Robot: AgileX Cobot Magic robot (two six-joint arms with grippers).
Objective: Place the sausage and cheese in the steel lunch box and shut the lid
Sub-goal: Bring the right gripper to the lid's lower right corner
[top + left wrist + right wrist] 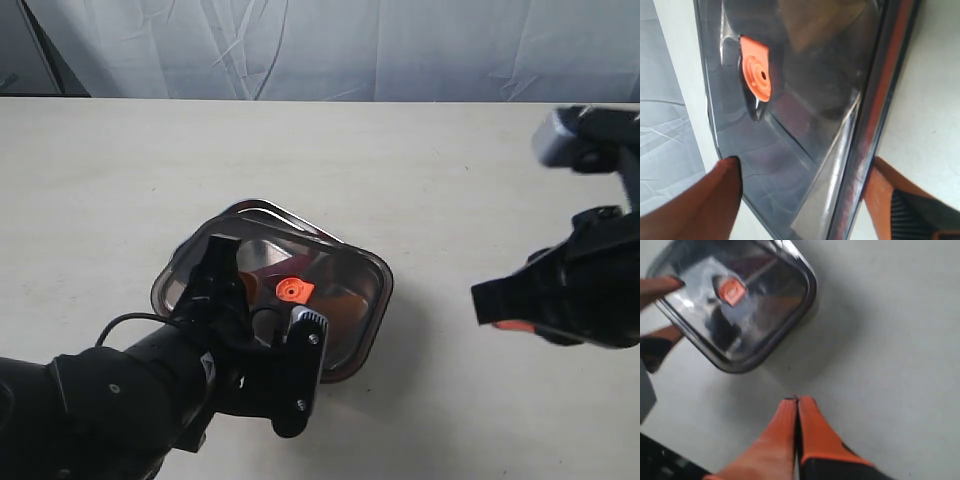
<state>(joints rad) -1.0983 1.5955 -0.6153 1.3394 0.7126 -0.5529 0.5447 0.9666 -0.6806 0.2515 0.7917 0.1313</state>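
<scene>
The dark tinted lid (340, 275) with its orange valve (292, 290) lies slightly askew over the steel lunch box, whose shiny rim (262, 207) shows at the far side. My left gripper (232, 275) reaches in from the near left. Its orange fingers (727, 195) straddle one corner of the lid (805, 75) and are still part open. The sausage and the cheese show only as dim reddish and brownish shapes through the lid, too unclear to tell apart. My right gripper (487, 300) hangs above the table to the right of the box, shut and empty (797, 400).
The box (812, 285) stands on a pale table (450, 180). A grey cloth backdrop (350, 45) hangs behind the far edge. The left arm's black body (120, 400) fills the near left corner.
</scene>
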